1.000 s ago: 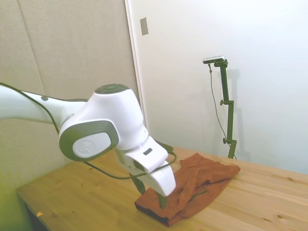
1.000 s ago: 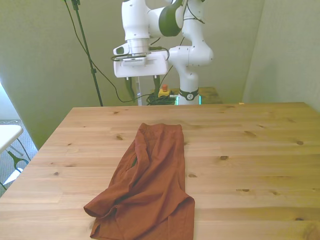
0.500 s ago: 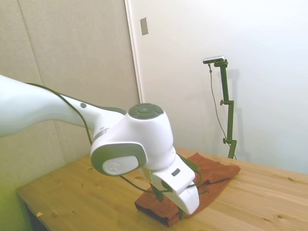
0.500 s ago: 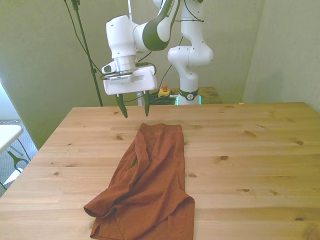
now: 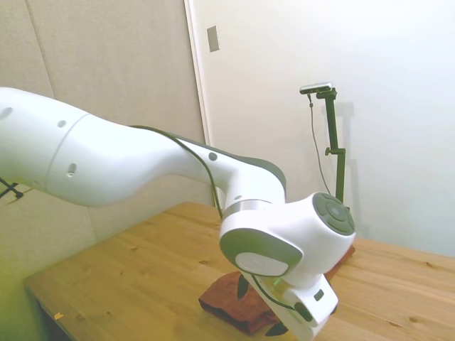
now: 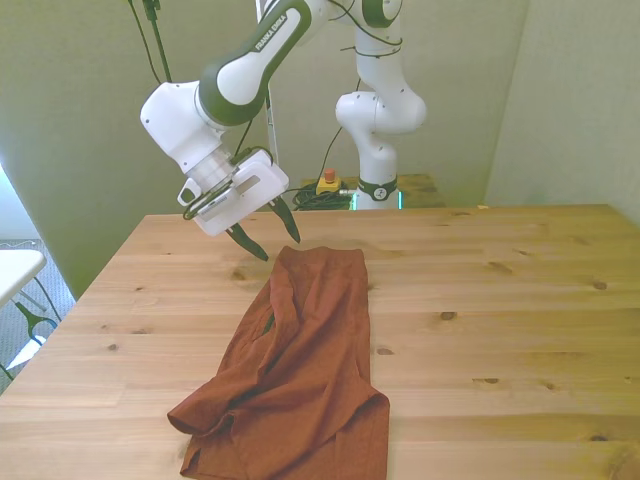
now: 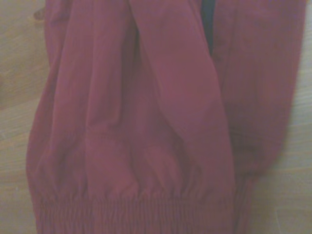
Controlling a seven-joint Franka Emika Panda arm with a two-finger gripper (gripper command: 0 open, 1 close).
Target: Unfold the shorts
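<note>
The rust-orange, wrinkled cloth shorts [image 6: 300, 370] lie folded lengthwise on the light wooden worktop [image 6: 500, 330], running from a gathered end near the far side to a bunched end at the near edge. In the wrist view you see the shorts [image 7: 146, 122] as overlapping layers ending in a gathered band.

The white arm's gripper [image 6: 268, 232] hangs tilted just above the worktop, beside the far end of the cloth on the front view's left. Its dark fingers are spread and hold nothing.

Expect these faults:
- The fingers may pinch several layers together, because the folds overlap closely; the cloth would then drag instead of opening.
- The bunched near end may slide off the worktop edge if pulled toward it.

Bare worktop lies on the front view's right and left.
</note>
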